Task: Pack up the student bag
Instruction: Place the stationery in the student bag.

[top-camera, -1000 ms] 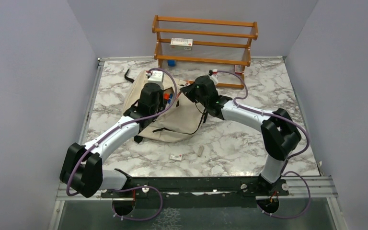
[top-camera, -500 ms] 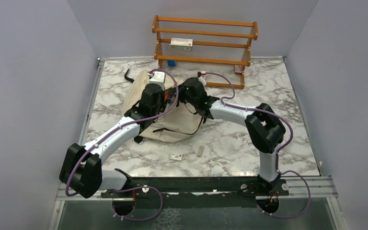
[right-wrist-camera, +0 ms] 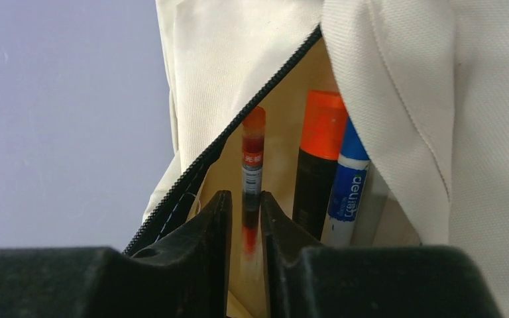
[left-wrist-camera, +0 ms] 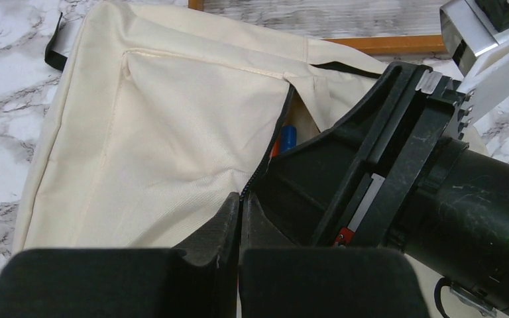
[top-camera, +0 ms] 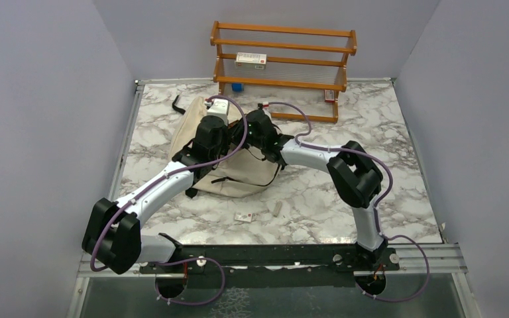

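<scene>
Right gripper [right-wrist-camera: 245,207] has just let go of a slim red pen [right-wrist-camera: 252,159], its long axis pointing straight into the unzipped mouth of the student bag [top-camera: 242,173] just ahead; an orange-capped marker [right-wrist-camera: 321,156] and a blue-labelled pen [right-wrist-camera: 344,189] already stand inside; the bag lies left of centre on the marble table [top-camera: 318,199]; left gripper [left-wrist-camera: 240,211], jaws together, seems to pinch the zipper edge, though contact is hidden; both arms reach forward, wrists meeting over the opening.

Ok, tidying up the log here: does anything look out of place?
Two small bits lie loose on the table, a flat white piece and a pale stick, apart from the student bag. Left gripper pinches its edge; right gripper has just let go of a red pen.
</scene>
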`<state>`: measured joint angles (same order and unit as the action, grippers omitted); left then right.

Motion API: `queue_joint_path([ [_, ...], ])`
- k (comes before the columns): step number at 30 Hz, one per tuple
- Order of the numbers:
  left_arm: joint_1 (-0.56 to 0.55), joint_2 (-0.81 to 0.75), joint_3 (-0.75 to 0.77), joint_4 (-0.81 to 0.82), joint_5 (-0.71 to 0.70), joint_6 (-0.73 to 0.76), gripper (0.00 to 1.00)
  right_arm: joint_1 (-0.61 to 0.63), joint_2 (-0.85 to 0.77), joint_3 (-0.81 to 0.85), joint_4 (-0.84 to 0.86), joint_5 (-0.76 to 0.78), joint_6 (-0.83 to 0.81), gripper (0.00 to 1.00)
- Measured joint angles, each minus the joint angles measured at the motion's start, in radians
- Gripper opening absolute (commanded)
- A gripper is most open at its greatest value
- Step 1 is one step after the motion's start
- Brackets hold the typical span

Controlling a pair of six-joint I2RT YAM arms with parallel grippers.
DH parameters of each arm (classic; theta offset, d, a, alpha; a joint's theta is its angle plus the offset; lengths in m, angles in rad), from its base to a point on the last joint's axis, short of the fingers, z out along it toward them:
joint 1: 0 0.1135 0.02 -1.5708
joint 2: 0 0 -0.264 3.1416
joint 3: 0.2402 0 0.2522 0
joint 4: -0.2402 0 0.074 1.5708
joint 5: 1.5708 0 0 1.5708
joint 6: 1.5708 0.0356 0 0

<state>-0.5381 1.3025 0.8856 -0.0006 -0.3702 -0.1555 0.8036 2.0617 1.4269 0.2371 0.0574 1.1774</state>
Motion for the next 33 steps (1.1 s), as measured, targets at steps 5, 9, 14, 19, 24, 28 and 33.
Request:
queue_joint_path([
  [5,-0.001,0.0,0.0,0.0,-0.004,0.001,0.0,0.001,-0.001,0.013,-0.023,-0.022,-0.036,0.37],
  [9,-0.001,0.0,0.0,0.0,-0.004,0.0,0.0,0.001,-0.023,-0.017,-0.037,-0.019,-0.081,0.37],
  [14,-0.001,0.0,0.0,0.0,-0.005,0.001,0.0,0.002,-0.134,-0.126,-0.043,0.019,-0.19,0.35],
  [19,-0.001,0.0,0.0,-0.001,-0.005,0.0,0.0,0.002,-0.313,-0.259,-0.013,0.064,-0.323,0.35],
  [24,-0.001,0.005,0.0,-0.001,-0.005,0.0,0.0,0.002,-0.496,-0.356,-0.063,0.143,-0.391,0.35],
  [28,-0.001,0.012,0.0,0.0,-0.005,-0.002,0.0,0.003,-0.633,-0.447,-0.211,0.232,-0.37,0.35],
  [33,-0.001,0.018,0.0,0.0,-0.006,0.0,0.0,0.013,-0.709,-0.504,-0.46,0.292,-0.294,0.35],
])
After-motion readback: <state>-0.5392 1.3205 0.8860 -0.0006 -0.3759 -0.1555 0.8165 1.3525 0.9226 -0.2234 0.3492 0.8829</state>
